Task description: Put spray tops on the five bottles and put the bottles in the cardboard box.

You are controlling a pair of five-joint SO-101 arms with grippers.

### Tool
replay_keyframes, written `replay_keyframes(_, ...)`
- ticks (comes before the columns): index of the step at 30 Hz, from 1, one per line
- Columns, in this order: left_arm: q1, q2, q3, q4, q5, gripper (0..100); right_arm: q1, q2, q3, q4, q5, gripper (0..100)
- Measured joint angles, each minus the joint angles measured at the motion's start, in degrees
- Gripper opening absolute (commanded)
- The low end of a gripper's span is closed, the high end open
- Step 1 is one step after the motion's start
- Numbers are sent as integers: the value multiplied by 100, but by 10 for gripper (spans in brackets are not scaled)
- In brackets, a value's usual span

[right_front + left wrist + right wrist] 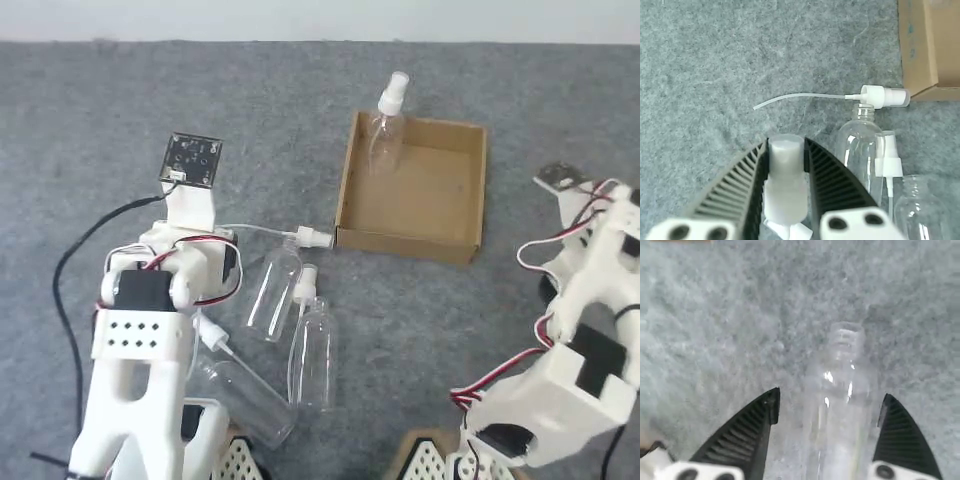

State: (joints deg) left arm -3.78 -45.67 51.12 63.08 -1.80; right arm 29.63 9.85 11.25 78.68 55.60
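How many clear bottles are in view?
5. A capped bottle leans in the box. Three lie by the left arm: far bottle, middle bottle, near bottle. A fifth bottle sits between the open fingers of the right gripper. More may hide under the arms.

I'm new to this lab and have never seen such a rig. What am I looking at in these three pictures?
Two small robot arms sit at a grey table. One picture comes from a fixed camera looking down; the other two come from cameras on each arm's wrist, looking along its gripper. The left gripper is clamped on a white spray top. The right gripper is open around a topless bottle. Also there: a cardboard box with one topped bottle leaning inside, more clear bottles beside the left arm, and a loose spray top with a long tube near the box.
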Motion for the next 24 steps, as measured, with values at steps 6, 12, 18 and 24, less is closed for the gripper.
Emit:
replay_keyframes(6,0,0,0,0,0,10,62,97,70,-527,35,256)
replay_keyframes(12,0,0,0,0,0,10,158,466,70,-862,35,173)
replay_keyframes(18,0,0,0,0,0,10,158,554,70,-958,35,74)
replay_keyframes(24,0,0,0,0,0,10,158,554,70,-958,26,10)
